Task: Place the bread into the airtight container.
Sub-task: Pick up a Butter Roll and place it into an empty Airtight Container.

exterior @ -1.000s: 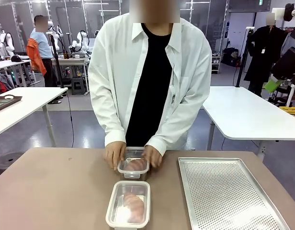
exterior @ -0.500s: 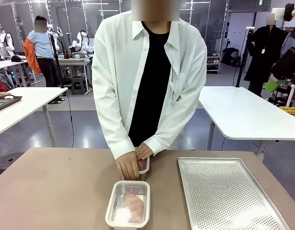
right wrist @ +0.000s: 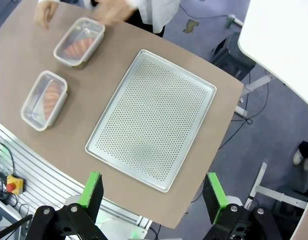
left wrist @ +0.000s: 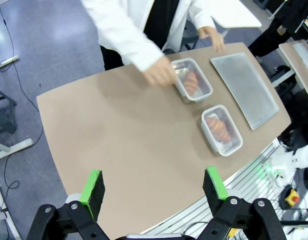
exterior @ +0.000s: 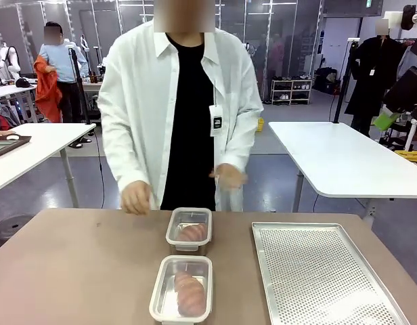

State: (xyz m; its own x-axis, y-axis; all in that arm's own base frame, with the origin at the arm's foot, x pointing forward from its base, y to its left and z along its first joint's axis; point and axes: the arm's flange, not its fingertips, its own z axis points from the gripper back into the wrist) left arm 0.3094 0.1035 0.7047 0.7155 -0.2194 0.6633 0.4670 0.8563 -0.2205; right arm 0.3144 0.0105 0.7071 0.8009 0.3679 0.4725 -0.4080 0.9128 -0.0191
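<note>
Two clear airtight containers sit on the brown table (exterior: 73, 271), one behind the other, each w/ a piece of bread inside. Near container (exterior: 183, 288) holds bread (exterior: 189, 292) lying lengthwise; far container (exterior: 189, 228) holds a second piece of bread (exterior: 191, 233). They're close but apart, neither w/ a lid that I can make out.

Left gripper (left wrist: 153, 186) hangs high over the table, fingers spread wide w/ nothing between the green pads (left wrist: 92, 186). From it, both containers lie well ahead and off to the right in the left wrist view (far one (left wrist: 193, 80), near one (left wrist: 221, 129)), the perforated metal tray (left wrist: 249, 89) further right again.

Right gripper (right wrist: 153, 191) is also up high, jaws wide apart and empty. Tray (right wrist: 153, 117) lies straight ahead beyond its fingertips; containers are well off to the upper left in the right wrist view ( (right wrist: 80, 41) and (right wrist: 45, 99)), just beside the tray's left edge but not touching.

Person stands at the far side, white shirt over black; one hand (exterior: 135, 198) hovers near the table's far edge left of the far container, other hand (exterior: 229, 176) is raised (blurred), touching nothing.
</note>
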